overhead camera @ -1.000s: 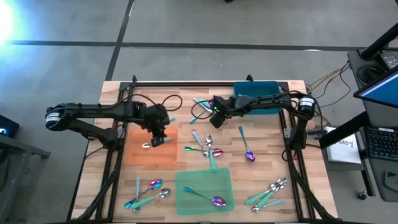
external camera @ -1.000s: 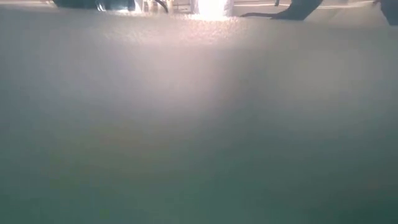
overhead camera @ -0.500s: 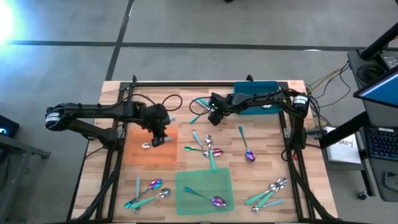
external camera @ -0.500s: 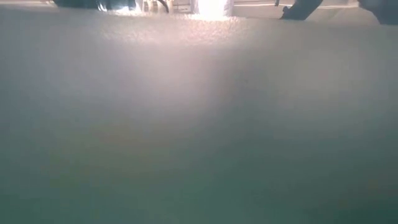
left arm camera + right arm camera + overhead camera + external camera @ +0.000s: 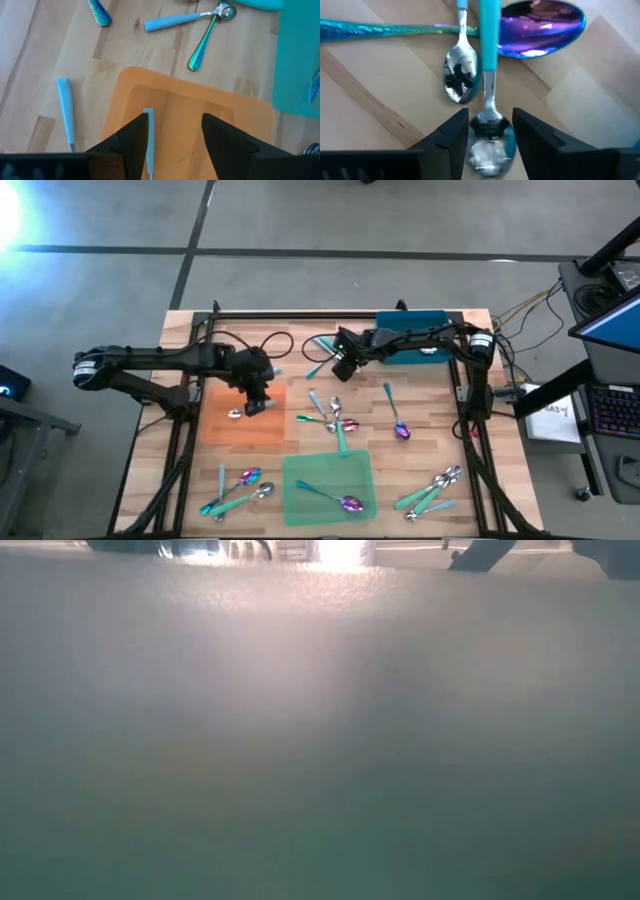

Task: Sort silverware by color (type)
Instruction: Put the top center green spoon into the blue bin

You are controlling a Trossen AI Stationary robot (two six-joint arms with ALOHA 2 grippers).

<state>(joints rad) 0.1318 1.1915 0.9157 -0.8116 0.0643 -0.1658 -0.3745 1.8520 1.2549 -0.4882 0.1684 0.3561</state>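
Spreading across the desk [image 5: 440, 435]: silverware [image 5: 335, 420], loose at centre frame and in clusters at lower left and lower right. Sitting at upper right: teal bin [image 5: 425, 325], a silver spoon inside. Lying at lower centre: green mat [image 5: 310, 475], carrying one purple-headed spoon [image 5: 345, 502]. Lying at left centre: orange mat [image 5: 225, 435]. Hovering over it, left claw [image 5: 256, 402], part open, empty. Straddling a silver spoon [image 5: 487, 120] at upper centre, right claw [image 5: 336, 368], part open. Showing no readable writing.

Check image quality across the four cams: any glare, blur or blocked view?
High view: sharp, with a bright flare in the upper left corner. Low view: almost wholly blocked by a blurred teal-grey surface, a glare patch near the top, nothing of the table readable. Left wrist view: crisp on the orange mat. Right wrist view: soft focus, the purple spoon head and silver spoon heads slightly blurred.
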